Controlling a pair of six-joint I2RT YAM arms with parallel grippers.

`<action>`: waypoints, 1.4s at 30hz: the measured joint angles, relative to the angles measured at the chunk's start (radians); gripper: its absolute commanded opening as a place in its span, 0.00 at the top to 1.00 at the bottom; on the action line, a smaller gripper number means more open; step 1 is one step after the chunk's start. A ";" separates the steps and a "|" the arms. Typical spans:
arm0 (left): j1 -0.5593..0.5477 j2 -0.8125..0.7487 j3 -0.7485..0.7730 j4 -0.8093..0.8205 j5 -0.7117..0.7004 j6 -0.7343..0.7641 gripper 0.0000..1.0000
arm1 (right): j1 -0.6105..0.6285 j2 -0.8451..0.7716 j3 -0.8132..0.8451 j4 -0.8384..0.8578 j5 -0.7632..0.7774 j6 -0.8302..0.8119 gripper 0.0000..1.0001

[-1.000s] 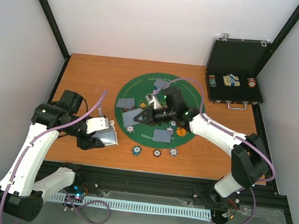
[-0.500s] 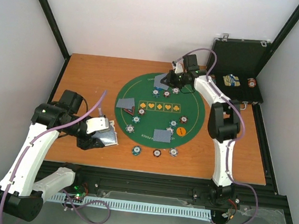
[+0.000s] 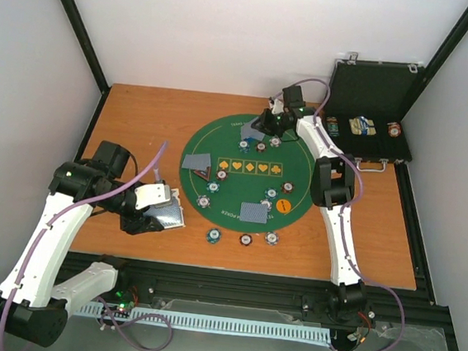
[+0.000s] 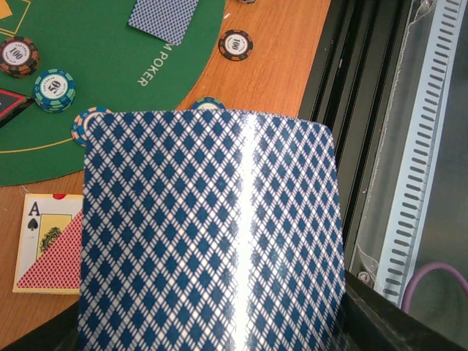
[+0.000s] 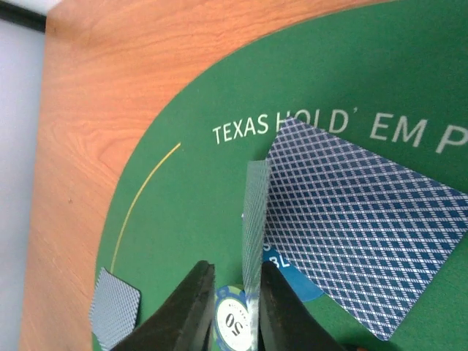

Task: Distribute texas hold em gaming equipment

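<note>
Playing cards come first: a pack of cards (image 4: pixel 212 234) is held up off the counter (image 3: pixel 140 117) at the near left. The left fingers (image 3: pixel 158 210) are closed on it, and its blue checked back fills the left wrist view.

Just past it, three poker chips (image 3: pixel 246 240) lie in a row on the wood, beside the near edge of the round green mat (image 3: pixel 305 170). On the mat, one face-down card (image 3: pixel 253 213) lies near that edge, with an orange disc (image 3: pixel 282 206) just beside it. A black-and-red triangle marker (image 3: pixel 203 172) sits on the left side of the mat.

At the far edge of the mat are the right fingers (image 5: pixel 234 274). They are a little apart. A thin card (image 5: pixel 256 219) stands on its edge in the gap. It leans on one finger, and the other finger does not touch it. A flat card (image 5: pixel 351 219) lies next to it, partly over a blue disc (image 5: pixel 292 281). A chip marked 50 (image 5: pixel 232 318) sits under the fingers.

An open black case (image 3: pixel 371 85) stands in the far right corner.
</note>
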 measured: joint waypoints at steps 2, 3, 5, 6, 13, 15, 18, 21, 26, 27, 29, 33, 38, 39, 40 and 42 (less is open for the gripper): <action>0.000 0.000 0.000 0.000 0.000 0.000 0.89 | -0.003 0.003 0.010 -0.001 0.001 0.005 0.68; 0.000 0.000 0.000 0.000 0.000 0.000 0.89 | -0.004 0.005 0.015 -0.001 0.003 0.006 0.65; 0.000 0.000 0.000 0.000 0.000 0.000 0.89 | -0.008 0.005 0.025 -0.006 0.006 0.009 0.60; 0.000 0.000 0.000 0.000 0.000 0.000 0.89 | -0.011 0.005 0.032 -0.011 0.009 0.006 0.58; 0.000 0.000 0.000 0.000 0.000 -0.001 0.88 | -0.033 -0.034 0.006 -0.076 0.080 -0.038 0.48; 0.000 0.000 0.000 0.000 0.000 -0.001 0.88 | -0.040 -0.095 -0.063 -0.097 0.101 -0.055 0.46; 0.000 0.000 0.000 0.000 0.000 -0.001 0.89 | -0.052 -0.228 -0.205 -0.092 0.117 -0.074 0.38; 0.000 -0.003 -0.003 0.000 0.000 -0.004 0.89 | -0.058 -0.418 -0.409 -0.050 0.108 -0.080 0.28; 0.000 -0.009 -0.003 0.000 0.001 -0.018 0.89 | -0.017 -0.750 -0.763 0.086 0.055 -0.050 0.14; 0.000 -0.010 -0.003 0.000 0.002 -0.021 0.89 | 0.005 -0.822 -0.847 0.126 0.040 -0.040 0.12; 0.000 -0.010 -0.003 0.000 0.003 -0.024 0.89 | 0.068 -0.948 -0.997 0.195 0.015 -0.009 0.10; 0.000 -0.013 -0.003 0.000 0.005 -0.027 0.89 | 0.248 -1.151 -1.286 0.343 -0.030 0.079 0.10; 0.000 -0.016 -0.003 0.000 0.008 -0.032 0.89 | 0.425 -1.275 -1.484 0.508 -0.053 0.217 0.10; 0.000 -0.016 -0.003 0.000 0.009 -0.034 0.89 | 0.455 -1.292 -1.504 0.537 -0.052 0.243 0.10; 0.000 -0.016 -0.003 0.000 0.009 -0.034 0.88 | 0.484 -1.306 -1.517 0.566 -0.053 0.266 0.10; 0.000 -0.016 -0.003 0.000 0.009 -0.035 0.89 | 0.535 -1.318 -1.524 0.620 -0.050 0.305 0.10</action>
